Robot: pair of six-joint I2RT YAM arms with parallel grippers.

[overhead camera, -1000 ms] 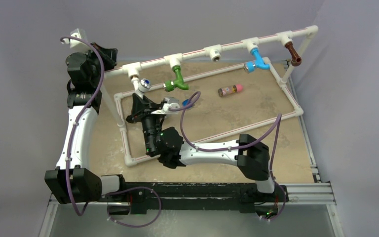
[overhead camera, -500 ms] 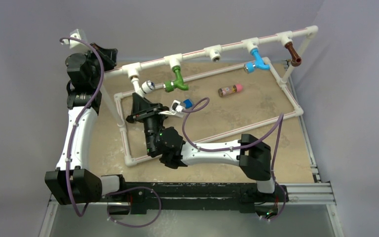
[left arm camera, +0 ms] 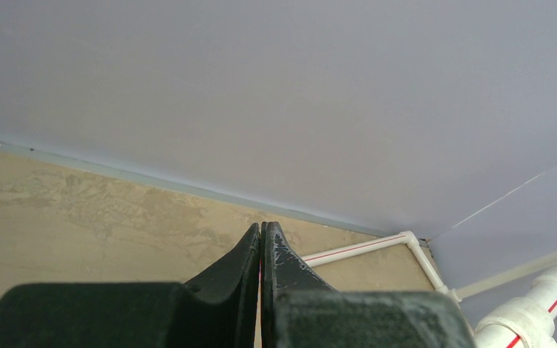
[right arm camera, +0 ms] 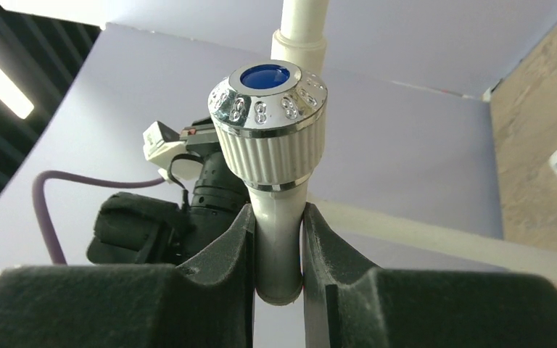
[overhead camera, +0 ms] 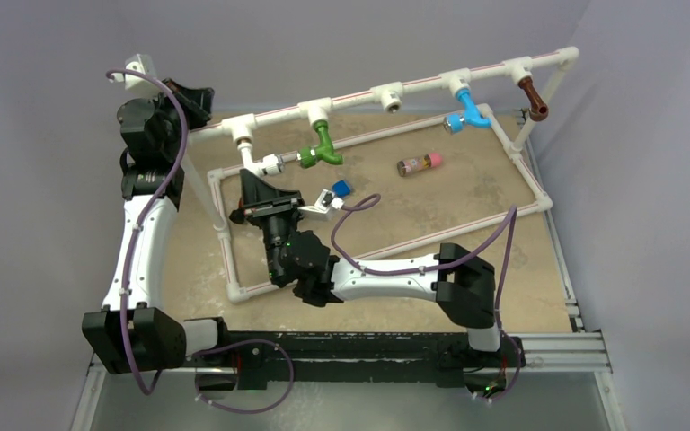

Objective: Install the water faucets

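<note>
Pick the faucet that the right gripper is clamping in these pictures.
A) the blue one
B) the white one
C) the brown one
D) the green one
B: in the right wrist view, the right gripper is closed on the stem of the white faucet, just below its ribbed knob. The green faucet, blue faucet and brown faucet hang from the upper pipe with no gripper on them.

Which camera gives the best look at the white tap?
Right wrist: the white tap fills it, knob sharp, the right gripper clamping its stem. Top view shows it tiny on the pipe; left wrist misses it.
</note>
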